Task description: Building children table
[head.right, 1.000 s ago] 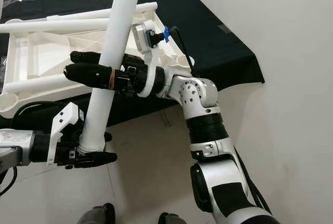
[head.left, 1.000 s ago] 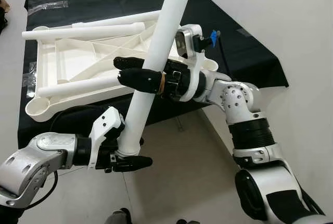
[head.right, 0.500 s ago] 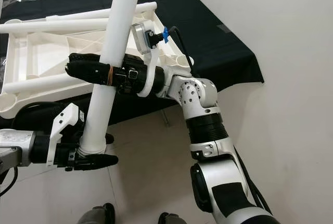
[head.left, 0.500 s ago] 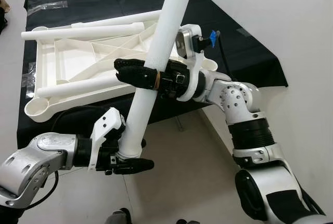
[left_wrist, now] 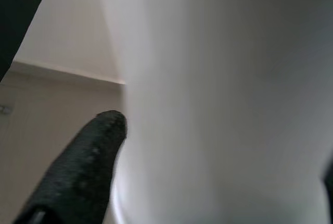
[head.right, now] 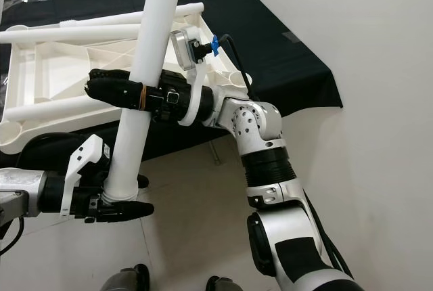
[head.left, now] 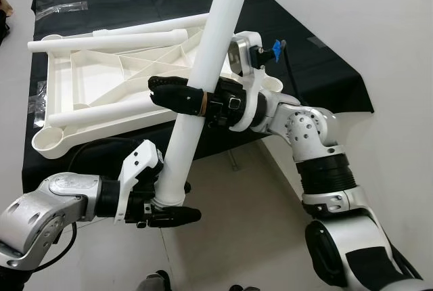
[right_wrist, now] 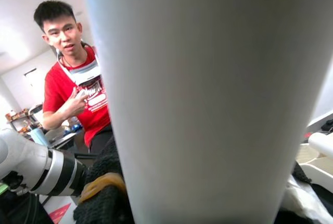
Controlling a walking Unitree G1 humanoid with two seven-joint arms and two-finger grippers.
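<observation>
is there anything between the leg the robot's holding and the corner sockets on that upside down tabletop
Nothing visible blocks it. The white leg is gripped by the left gripper near its lower end and the right gripper midway. The tabletop has three loose legs lying across it, but the near corner socket looks open.

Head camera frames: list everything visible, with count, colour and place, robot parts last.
Table leg: one, white, held tilted in front of the robot.
Tabletop: one, white, underside up on the cloth.
Loose legs: three, white, lying across the tabletop.
Cloth: one, black, spread under the parts.
Plastic wrap: one, clear, at the cloth's far left.
Person: one, red shirt, in the right wrist view.
Left gripper: shut on the leg's lower end.
Right gripper: shut around the leg's middle.
</observation>
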